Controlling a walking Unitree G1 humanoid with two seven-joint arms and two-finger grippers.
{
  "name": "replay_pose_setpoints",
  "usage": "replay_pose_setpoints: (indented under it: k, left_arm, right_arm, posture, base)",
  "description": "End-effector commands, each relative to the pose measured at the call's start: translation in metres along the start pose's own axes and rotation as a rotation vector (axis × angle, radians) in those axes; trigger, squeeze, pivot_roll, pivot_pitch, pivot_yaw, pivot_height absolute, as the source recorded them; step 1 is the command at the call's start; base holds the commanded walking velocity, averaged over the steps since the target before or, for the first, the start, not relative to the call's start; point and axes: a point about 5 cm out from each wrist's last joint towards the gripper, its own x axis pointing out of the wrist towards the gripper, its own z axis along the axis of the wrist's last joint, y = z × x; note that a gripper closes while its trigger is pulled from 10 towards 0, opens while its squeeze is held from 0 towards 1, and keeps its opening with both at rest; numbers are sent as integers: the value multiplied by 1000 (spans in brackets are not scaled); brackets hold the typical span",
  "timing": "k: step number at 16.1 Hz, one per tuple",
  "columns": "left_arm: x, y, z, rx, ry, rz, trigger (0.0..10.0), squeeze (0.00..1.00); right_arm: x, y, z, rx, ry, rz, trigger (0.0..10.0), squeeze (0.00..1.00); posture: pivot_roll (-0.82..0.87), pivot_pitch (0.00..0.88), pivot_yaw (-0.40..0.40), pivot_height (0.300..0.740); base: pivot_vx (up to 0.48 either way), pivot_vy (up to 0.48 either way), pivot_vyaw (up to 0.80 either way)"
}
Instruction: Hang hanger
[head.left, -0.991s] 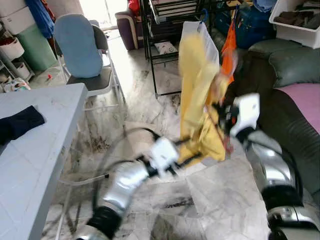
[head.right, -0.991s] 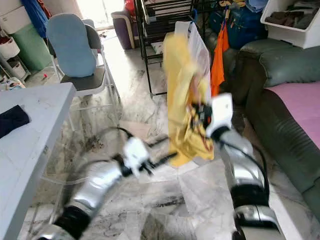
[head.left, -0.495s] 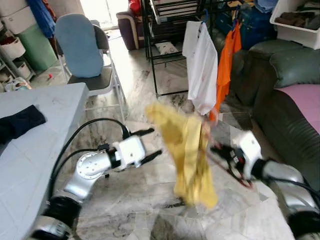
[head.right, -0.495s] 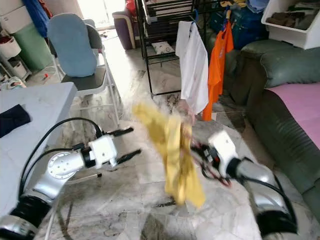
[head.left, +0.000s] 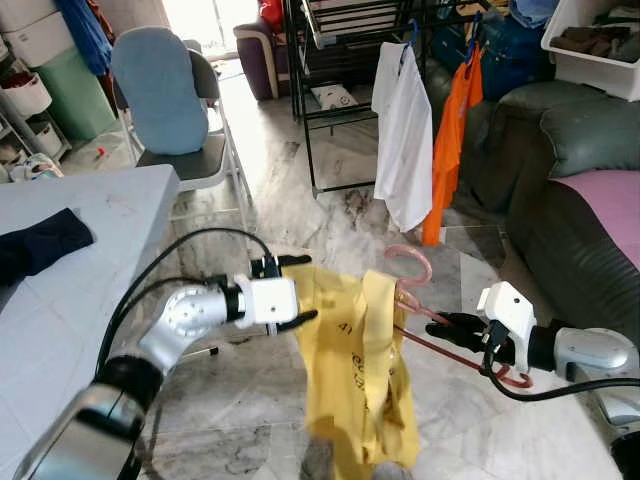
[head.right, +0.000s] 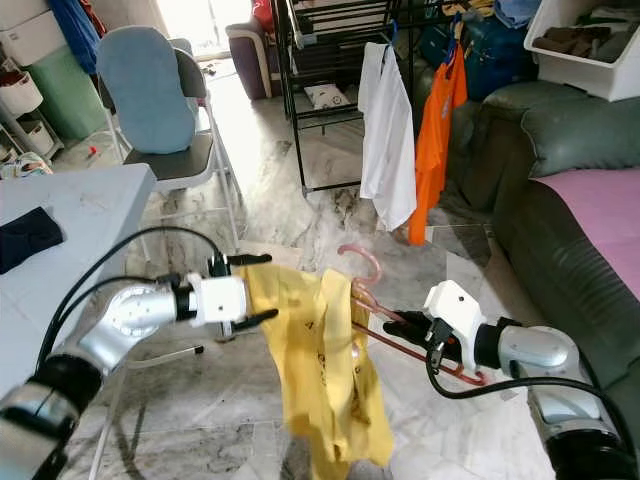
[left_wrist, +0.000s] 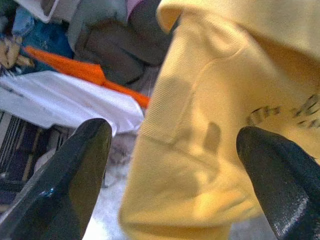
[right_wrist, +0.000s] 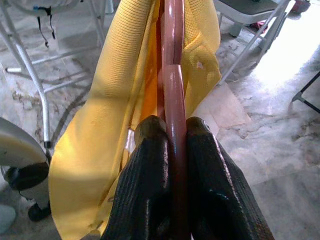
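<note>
One pink plastic hanger (head.left: 415, 290) carries one yellow knit shirt (head.left: 355, 370), draped low over the marble floor (head.left: 300, 180) between the two arms. The right hand (right_wrist: 170, 131) pinches the hanger's bar tight between both fingers. The left hand (head.left: 298, 290) stands wide open, seemingly just touching the shirt's edge. Behind, two garments, one white shirt (head.left: 403, 140) and one orange (head.left: 450, 150), hang on the black metal rack (head.left: 330, 60). One dark folded cloth (head.left: 38, 245) lies on the grey surface (head.left: 90, 300).

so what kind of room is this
Likely a lived-in home living room doubling as a laundry spot: a green sofa, shirts hanging on a black rack, a folding chair and a marble floor.
</note>
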Motion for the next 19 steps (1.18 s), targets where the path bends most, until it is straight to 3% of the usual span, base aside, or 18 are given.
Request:
replay_pose_setpoints:
  k: [1,6,7,8,9,19]
  left_arm:
    - [-1,3,-3,8,27,-15,10000,1000]
    - [6,8,-7,24,68,-19,10000,1000]
    - [9,7,-6,16,69,-34,9569,118]
    - [10,6,-7,16,72,-42,6549,0]
    - [12,6,-6,19,68,-49,0,0]
    - [16,9,-5,37,98,-114,0,0]
  right_arm:
    - [4,-2,18,-91,-42,35,10000,0]
    - [9,6,30,-141,-57,93,10000,0]
    - [10,7,32,-149,-62,96,10000,0]
    - [10,7,33,-150,-62,98,10000,0]
    - [11,8,33,-155,-61,102,10000,0]
    - [15,13,33,-175,-56,97,10000,0]
  posture:
    - [-138,0,53,740]
    - [-156,0,58,740]
    - [-160,0,58,740]
    - [-162,0,58,740]
    - [-164,0,57,740]
    - [-164,0,59,740]
  base:
    - [0,0,0]
    - [0,0,0]
    - [0,0,0]
    - [0,0,0]
    - [0,0,0]
    - [0,0,0]
